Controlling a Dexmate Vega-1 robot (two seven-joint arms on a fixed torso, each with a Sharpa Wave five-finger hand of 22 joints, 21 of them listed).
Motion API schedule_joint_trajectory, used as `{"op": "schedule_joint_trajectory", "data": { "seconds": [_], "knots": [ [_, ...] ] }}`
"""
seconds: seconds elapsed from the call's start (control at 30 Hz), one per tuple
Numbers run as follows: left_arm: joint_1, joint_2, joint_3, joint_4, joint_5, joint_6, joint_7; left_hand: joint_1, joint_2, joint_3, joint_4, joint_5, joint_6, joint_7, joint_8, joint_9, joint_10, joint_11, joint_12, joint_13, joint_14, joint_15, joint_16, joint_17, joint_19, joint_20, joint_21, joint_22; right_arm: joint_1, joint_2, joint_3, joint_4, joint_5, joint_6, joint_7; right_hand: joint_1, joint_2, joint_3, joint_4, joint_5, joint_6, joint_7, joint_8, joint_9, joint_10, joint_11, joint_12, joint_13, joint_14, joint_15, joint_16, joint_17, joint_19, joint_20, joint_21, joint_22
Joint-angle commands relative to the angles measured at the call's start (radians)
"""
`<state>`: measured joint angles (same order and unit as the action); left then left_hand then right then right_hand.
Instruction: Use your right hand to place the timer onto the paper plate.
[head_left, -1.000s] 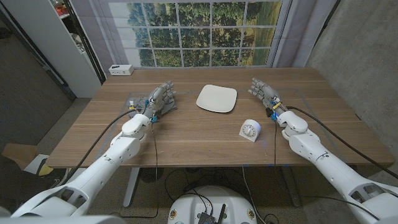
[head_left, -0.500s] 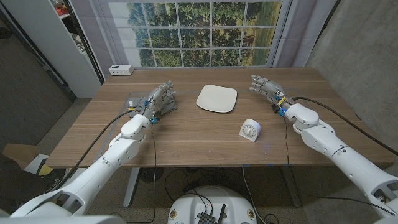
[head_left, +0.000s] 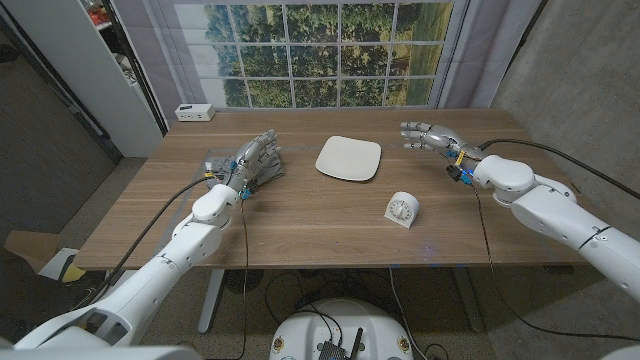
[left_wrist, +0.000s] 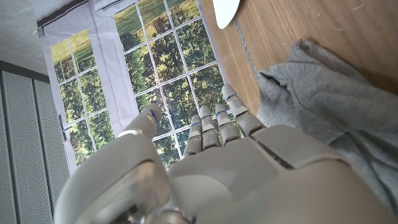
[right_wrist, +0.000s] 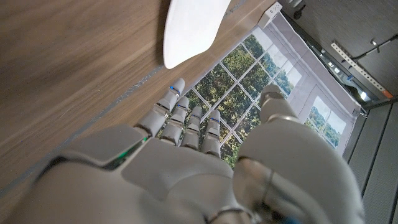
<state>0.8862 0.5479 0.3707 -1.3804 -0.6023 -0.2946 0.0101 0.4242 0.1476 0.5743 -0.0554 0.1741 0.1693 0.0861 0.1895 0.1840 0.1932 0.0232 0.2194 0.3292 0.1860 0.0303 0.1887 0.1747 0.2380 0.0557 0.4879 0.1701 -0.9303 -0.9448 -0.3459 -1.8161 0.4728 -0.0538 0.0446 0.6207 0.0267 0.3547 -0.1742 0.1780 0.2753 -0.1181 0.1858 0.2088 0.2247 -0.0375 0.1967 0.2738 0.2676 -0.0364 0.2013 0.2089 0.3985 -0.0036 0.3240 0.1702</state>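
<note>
I see a wooden table running across the room, with a wide gridded window behind its far edge showing green trees in daylight. A white shelving unit stands far left, a grey wall on the right, and grey floor below

The left hand fills the lower frame, fingers extended and holding nothing. Grey cloth lies at right on the wooden table; the paper plate edge shows at the top.
</note>
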Motion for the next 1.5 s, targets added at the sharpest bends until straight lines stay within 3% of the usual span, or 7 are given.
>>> {"op": "schedule_joint_trajectory", "data": {
  "seconds": [0.03,0.33,0.73,1.03,1.2,1.43,1.5],
  "knots": [
    [-0.004,0.011,0.001,0.010,0.003,-0.008,-0.019,0.002,-0.001,0.003,-0.002,0.004,0.011,-0.002,0.009,0.004,0.010,-0.001,0.005,0.002,0.013,0.000,0.005,0.004,0.002,0.001,-0.002,0.005,-0.062,-0.177,0.048,-0.206,-0.017,-0.179,0.010,0.016,-0.015,0.003,-0.007,0.006,-0.015,-0.003,0.002,0.003,-0.008,-0.017,-0.001,0.003,0.008,-0.100,0.006,-0.001,0.004,0.009,-0.007,0.002],
    [-0.006,0.014,0.003,0.023,-0.003,-0.014,-0.042,0.000,0.000,0.004,-0.003,0.004,0.016,-0.002,0.010,0.005,0.011,-0.001,0.005,0.000,0.016,-0.001,0.005,0.005,0.000,0.003,-0.006,0.005,-0.106,-0.283,0.085,-0.326,-0.004,-0.288,0.021,0.036,-0.029,0.000,-0.003,0.010,-0.026,-0.019,0.005,0.002,-0.029,-0.025,-0.004,0.004,-0.003,-0.099,0.004,-0.004,-0.007,0.017,-0.021,0.003],
    [-0.033,0.001,0.014,0.067,-0.002,-0.033,-0.077,-0.002,0.000,0.005,-0.004,0.004,0.021,-0.003,0.010,0.005,0.018,-0.001,0.007,-0.003,0.020,-0.001,0.005,0.005,-0.002,0.005,-0.012,0.005,-0.156,-0.364,0.079,-0.484,-0.048,-0.460,-0.058,0.042,-0.050,-0.012,0.005,0.013,-0.014,-0.045,0.014,0.002,-0.020,-0.036,0.007,0.006,-0.016,-0.085,0.005,-0.003,-0.024,0.043,-0.039,0.004],
    [-0.049,-0.010,0.022,0.096,-0.001,-0.048,-0.100,-0.003,0.001,0.007,-0.005,0.004,0.025,-0.002,0.010,0.005,0.018,0.000,0.007,-0.005,0.022,-0.002,0.005,0.005,-0.001,0.007,-0.015,0.006,-0.113,-0.378,0.016,-0.600,-0.099,-0.673,-0.089,0.054,-0.060,-0.016,0.006,0.017,0.004,-0.054,0.023,0.002,-0.017,-0.039,0.011,0.008,-0.038,-0.087,0.000,-0.002,-0.033,0.051,-0.050,0.005],
    [-0.047,-0.012,0.023,0.099,0.001,-0.054,-0.098,-0.003,0.002,0.007,-0.006,0.004,0.027,-0.002,0.010,0.005,0.019,0.000,0.007,-0.006,0.023,-0.001,0.005,0.005,-0.001,0.007,-0.017,0.006,-0.091,-0.379,-0.007,-0.645,-0.096,-0.781,-0.092,0.054,-0.066,-0.021,0.010,0.018,0.025,-0.049,0.030,0.001,-0.010,-0.017,0.015,0.009,-0.038,-0.085,0.004,-0.001,-0.030,0.047,-0.054,0.005],
    [-0.046,-0.020,0.026,0.105,-0.002,-0.058,-0.100,-0.004,0.002,0.008,-0.007,0.005,0.028,-0.002,0.010,0.005,0.021,-0.002,0.007,-0.008,0.023,-0.002,0.004,0.005,-0.001,0.007,-0.019,0.006,-0.069,-0.353,-0.044,-0.682,-0.082,-0.898,-0.117,0.053,-0.071,-0.026,0.013,0.019,0.036,-0.051,0.033,0.001,-0.001,-0.012,0.020,0.010,-0.037,-0.082,0.007,0.000,-0.017,0.044,-0.053,0.005],
    [-0.047,-0.020,0.027,0.106,-0.001,-0.057,-0.101,-0.004,0.002,0.008,-0.007,0.005,0.028,-0.002,0.010,0.005,0.021,-0.001,0.008,-0.008,0.023,-0.002,0.004,0.005,-0.001,0.007,-0.020,0.006,-0.058,-0.347,-0.057,-0.695,-0.082,-0.933,-0.125,0.054,-0.073,-0.029,0.016,0.020,0.036,-0.050,0.032,0.001,0.024,0.004,0.030,0.011,-0.037,-0.077,0.010,0.001,-0.013,0.045,-0.056,0.006]
  ]
}}
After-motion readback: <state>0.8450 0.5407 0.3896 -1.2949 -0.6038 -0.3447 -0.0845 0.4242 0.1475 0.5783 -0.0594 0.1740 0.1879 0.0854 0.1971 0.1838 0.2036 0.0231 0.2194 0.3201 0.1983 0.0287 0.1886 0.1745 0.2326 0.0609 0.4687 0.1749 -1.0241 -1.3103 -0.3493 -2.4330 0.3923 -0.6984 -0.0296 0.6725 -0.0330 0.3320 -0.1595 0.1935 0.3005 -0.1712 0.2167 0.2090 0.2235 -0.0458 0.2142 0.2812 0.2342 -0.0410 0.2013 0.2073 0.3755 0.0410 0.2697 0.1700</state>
